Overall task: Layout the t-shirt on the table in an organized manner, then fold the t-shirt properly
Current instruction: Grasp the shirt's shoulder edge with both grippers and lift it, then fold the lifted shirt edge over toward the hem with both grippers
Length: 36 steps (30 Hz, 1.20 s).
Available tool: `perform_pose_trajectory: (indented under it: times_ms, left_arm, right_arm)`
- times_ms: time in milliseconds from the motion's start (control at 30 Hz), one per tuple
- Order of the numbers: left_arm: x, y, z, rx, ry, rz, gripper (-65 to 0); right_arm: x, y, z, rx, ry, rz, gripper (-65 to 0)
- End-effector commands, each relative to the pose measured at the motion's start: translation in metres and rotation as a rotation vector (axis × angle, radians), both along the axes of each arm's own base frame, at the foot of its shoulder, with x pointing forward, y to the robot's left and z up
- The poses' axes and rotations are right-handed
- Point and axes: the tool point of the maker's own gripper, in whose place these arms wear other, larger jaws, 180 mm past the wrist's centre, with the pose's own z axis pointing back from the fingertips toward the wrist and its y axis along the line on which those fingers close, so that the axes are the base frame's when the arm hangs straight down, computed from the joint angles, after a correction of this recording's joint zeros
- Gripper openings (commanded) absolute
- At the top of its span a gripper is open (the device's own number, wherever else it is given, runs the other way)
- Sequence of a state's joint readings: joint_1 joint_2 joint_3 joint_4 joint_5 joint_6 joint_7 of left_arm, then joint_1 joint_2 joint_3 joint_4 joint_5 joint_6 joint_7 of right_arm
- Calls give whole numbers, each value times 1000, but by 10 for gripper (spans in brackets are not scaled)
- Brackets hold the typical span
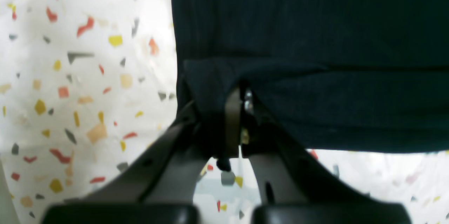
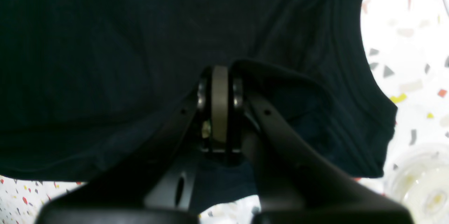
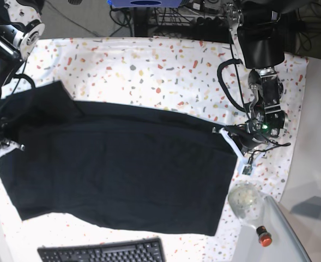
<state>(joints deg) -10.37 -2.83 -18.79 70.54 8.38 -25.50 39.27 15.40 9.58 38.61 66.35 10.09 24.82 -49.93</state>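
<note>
1. Base view, from its left edge: my right arm's jaws [image 3: 7, 145] sit at the left side of the t-shirt [image 3: 122, 169]. In the right wrist view they [image 2: 219, 87] are shut tight on a raised fold of the black cloth.
2. Centre of the base view: the t-shirt lies spread wide across the desk [image 3: 149, 71], which is covered in a white cloth with red, yellow and grey flecks. The black fabric looks mostly flat, with a sleeve angling up at the upper left.
3. Right side of the base view: my left arm's jaws [image 3: 237, 136] meet the t-shirt's right edge. In the left wrist view they [image 1: 238, 108] are closed on a pinch of cloth at its edge, with the speckled desk [image 1: 70, 76] showing beside it.
4. I judge this the laying-out step. To do it well I would draw both held edges apart evenly and low, so the cloth goes taut without bunching, then release together.
5. Lower right: a clear bottle with a red-orange cap stands just beside the t-shirt's corner; I cannot tell what is in it. A black keyboard [image 3: 103, 252] lies along the bottom edge.
</note>
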Motion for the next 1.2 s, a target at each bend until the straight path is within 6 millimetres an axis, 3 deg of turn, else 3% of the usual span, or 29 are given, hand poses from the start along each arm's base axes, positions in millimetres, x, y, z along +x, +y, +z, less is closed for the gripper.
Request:
perform_pose_trajectory:
  times_ms: [0, 200, 400, 533, 700, 733, 767, 867, 933, 1000, 1067, 1167]
  left_arm:
    - [18, 3, 18, 0, -64, 17, -650]
    - [34, 12, 28, 6, -95, 84, -650]
    - [49, -10, 24, 1, -89, 29, -650]
    - [54, -6, 22, -8, -138, 83, -650]
    - [56, -5, 17, -22, -124, 94, -650]
    - [57, -5, 18, -22, -126, 94, -650]
    - [59, -5, 20, -23, -132, 94, -612]
    - [65, -6, 27, -24, -149, 94, -337]
    - [72, -3, 36, -52, -175, 116, -160]
    - [75, 6, 47, -145, -221, 191, -18]
    - [77, 17, 63, -238, -282, 262, 0]
    - [53, 34, 71, -329, -342, 336, 0]
  right_arm:
    - [17, -13, 22, -30, -78, -15, -650]
    - [31, -15, 33, -40, -140, -24, -650]
    - [36, -17, 23, -12, -135, -37, -650]
    - [38, -19, 18, -4, -150, -57, -650]
    - [36, -37, 20, -21, -156, -182, -650]
    - [36, -39, 21, -24, -161, -197, -597]
    - [38, -42, 25, -32, -174, -204, -515]
    - [39, -47, 37, -60, -202, -206, -344]
    - [37, -50, 46, -85, -226, -205, -293]
    - [34, -54, 61, -124, -263, -203, -291]
    - [27, -57, 75, -168, -296, -197, -291]
    - [12, -48, 97, -231, -357, -180, -284]
